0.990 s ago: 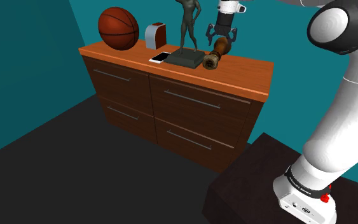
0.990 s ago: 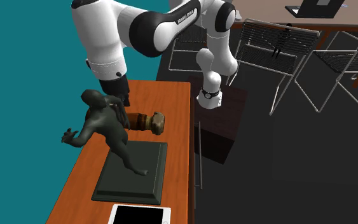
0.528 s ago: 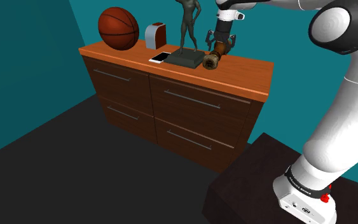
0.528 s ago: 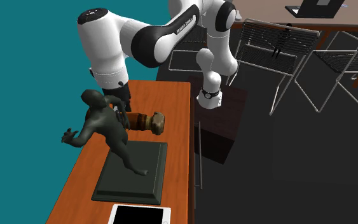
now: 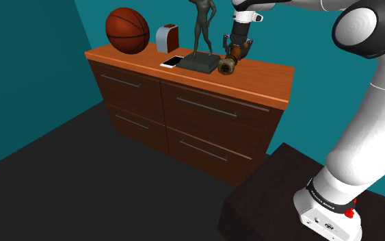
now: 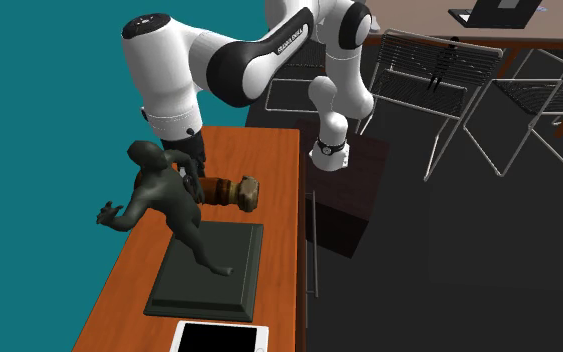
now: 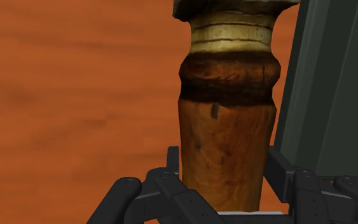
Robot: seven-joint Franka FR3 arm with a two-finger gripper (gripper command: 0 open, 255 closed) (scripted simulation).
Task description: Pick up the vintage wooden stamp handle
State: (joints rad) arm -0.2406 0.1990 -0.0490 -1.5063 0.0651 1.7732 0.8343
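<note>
The all-black two-finger end effector [image 7: 220,162] appears clenched on the brown turned-wood stamp handle [image 7: 225,127], which lies sideways on the orange-brown dresser top [image 5: 269,77], just beside the dark statue base [image 7: 330,83]. The grasp seems made. Next should be a straight lift.

Light reads flat and even across all three views; I cannot place its source. Worktop [image 5: 266,72] bright orange, teal walls [image 5: 20,68] mid-tone, floor [image 5: 47,192] dim, nearly black. White arm [image 5: 375,123] carries soft grey shading along its edges. Stamp handle [image 7: 225,127] evenly lit, matte.
</note>
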